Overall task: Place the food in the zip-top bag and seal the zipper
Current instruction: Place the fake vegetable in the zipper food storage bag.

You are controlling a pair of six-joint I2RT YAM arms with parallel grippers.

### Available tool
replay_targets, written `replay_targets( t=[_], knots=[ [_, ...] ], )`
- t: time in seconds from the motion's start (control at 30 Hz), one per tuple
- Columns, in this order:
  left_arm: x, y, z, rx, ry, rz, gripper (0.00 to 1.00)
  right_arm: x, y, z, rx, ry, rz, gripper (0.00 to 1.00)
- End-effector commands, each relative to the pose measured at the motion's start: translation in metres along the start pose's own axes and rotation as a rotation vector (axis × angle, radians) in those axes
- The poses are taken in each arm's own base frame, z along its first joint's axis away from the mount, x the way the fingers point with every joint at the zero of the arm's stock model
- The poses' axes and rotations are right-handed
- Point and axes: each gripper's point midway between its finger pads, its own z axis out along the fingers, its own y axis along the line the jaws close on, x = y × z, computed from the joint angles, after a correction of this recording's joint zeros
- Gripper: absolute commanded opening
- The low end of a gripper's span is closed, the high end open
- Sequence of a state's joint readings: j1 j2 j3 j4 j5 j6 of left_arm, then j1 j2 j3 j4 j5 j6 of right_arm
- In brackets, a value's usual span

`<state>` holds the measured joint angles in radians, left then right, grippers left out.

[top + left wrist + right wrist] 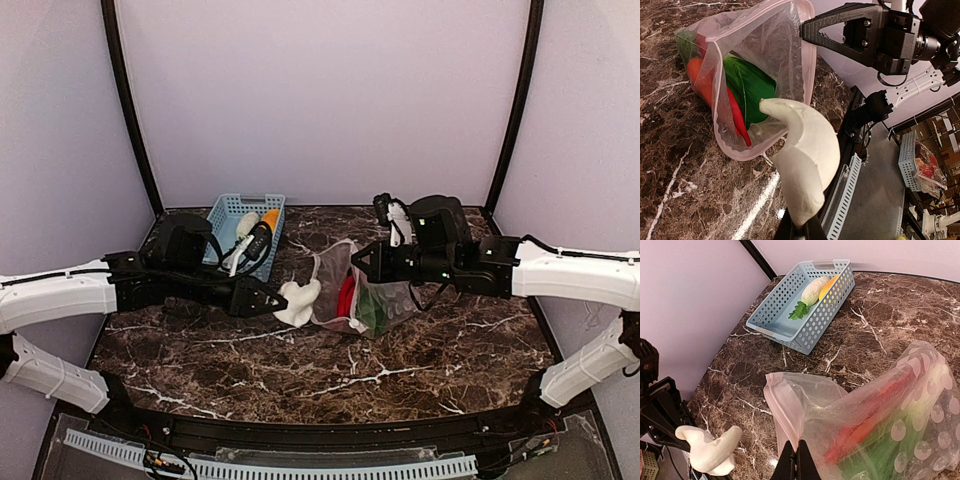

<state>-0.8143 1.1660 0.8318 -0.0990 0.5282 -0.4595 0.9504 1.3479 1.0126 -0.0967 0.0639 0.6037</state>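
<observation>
Status: roughly halfway.

- Bag [765, 55] lies on the table [300, 385] about mid-table, mouth facing the left arm. Red veg [735, 117] and green veg [750, 85] are inside.
- Right gripper [362, 262] is pinched shut on the upper rim of the bag and holds the mouth up and open.
- Left gripper [266, 298] is clamped on a white curved piece [802, 160], which sits just outside the mouth, not in yet.
- Basket [790, 322] at the far left of the table holds two more: a white veg with green leaves [812, 290] and a yellow-orange one [829, 287] beside it.
- Zipper [809, 70] is wide open, nothing sealed.

Left to do, as I read it: white piece in, two basket items in, then close the zipper.

Surface: dark brown marble-look top with white veins, glossy, probably slick under the floppy bag.

Room: pale lilac walls [320, 90] on three sides, black frame posts at the corners. Past the near table edge the left wrist view shows a grey floor and some clutter, too small to identify.
</observation>
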Motion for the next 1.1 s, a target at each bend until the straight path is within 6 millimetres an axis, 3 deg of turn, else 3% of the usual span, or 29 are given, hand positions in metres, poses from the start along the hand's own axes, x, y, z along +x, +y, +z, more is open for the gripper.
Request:
replay_targets(
  t=[0.0,0.2,0.33,0.53,1.07],
  knots=[
    [-0.017,-0.006,0.012,-0.01,-0.037,0.035,0.01,-0.007,0.008,-0.006,-0.029,-0.04,-0.004,0.0],
    [-0.023,-0.011,0.036,0.034,-0.029,0.035,0.01,-0.007,0.008,-0.004,-0.029,-0.039,-0.012,0.0],
    [-0.026,-0.003,0.05,0.014,-0.023,0.018,0.01,-0.007,0.01,-0.003,-0.036,-0.036,-0.015,0.0],
    [-0.038,0.019,0.053,-0.12,-0.059,-0.006,0.01,-0.006,0.018,-0.005,-0.08,-0.024,-0.026,0.0],
    [-0.048,0.024,0.079,-0.096,-0.056,-0.052,0.01,0.0,0.052,-0.009,-0.267,0.014,-0.079,0.0]
  ],
)
